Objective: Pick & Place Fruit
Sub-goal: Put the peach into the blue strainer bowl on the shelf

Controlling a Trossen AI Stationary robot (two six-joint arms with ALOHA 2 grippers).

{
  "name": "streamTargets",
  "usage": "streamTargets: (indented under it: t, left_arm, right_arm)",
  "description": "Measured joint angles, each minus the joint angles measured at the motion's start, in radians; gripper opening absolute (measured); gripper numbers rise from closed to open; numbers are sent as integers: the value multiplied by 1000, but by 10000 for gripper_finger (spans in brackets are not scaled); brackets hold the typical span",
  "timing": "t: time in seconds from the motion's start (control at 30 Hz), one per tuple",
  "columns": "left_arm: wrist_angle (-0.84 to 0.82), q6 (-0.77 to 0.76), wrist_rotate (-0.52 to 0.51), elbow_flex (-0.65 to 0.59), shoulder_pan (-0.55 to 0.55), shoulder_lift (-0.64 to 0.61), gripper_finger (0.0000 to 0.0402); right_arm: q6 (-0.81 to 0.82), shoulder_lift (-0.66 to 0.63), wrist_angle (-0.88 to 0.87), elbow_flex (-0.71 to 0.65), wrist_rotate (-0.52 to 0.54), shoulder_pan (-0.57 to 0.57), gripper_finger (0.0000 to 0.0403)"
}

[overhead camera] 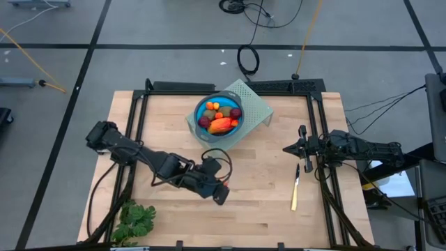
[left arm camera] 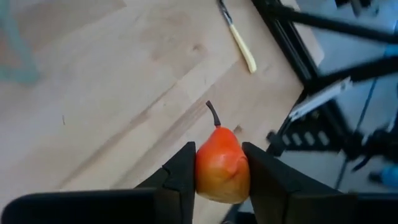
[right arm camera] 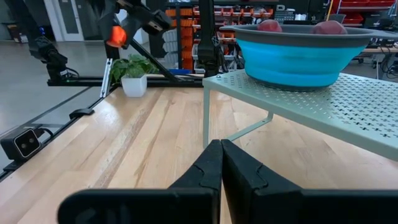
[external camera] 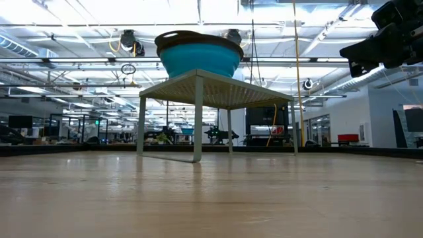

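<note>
Table [overhead camera: 265, 202]: pale wood planks, smooth matt. Stand [right arm camera: 348, 102]: perforated metal, matt pale green. Bowl [right arm camera: 298, 53]: smooth blue plastic, dark rim. Pear [left arm camera: 222, 167]: glossy orange-red plastic. Knife [overhead camera: 295, 188]: yellow handle.

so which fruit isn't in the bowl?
The orange-red pear, clamped in the left hand over the table; all other fruit sits in the blue bowl.

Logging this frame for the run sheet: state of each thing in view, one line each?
Left gripper: closed on an orange-red pear, held above the table.
Right gripper: shut, empty, at the table's right side.
Blue bowl: on the perforated stand, holding several fruit.
Knife: lying flat on the table.
Green leafy plant: standing in a white pot at the table's front left.
</note>
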Motion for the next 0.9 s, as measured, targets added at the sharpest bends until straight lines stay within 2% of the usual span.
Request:
streamTargets:
  t: [0.2,0.47,0.77,0.9]
  left_arm:
    - [0,-190,89,0,29,0,128]
    - [1,-342,167,0,50,0,130]
    - [1,-350,167,0,50,0,131]
    - [4,-250,125,0,50,0,131]
  right_arm:
    - [-1,0,0,0,0,0,0]
    - [-1,0,-1,0,0,0,0]
    - [-1,0,-1,0,0,0,0]
    - [-1,0,-1,0,0,0,0]
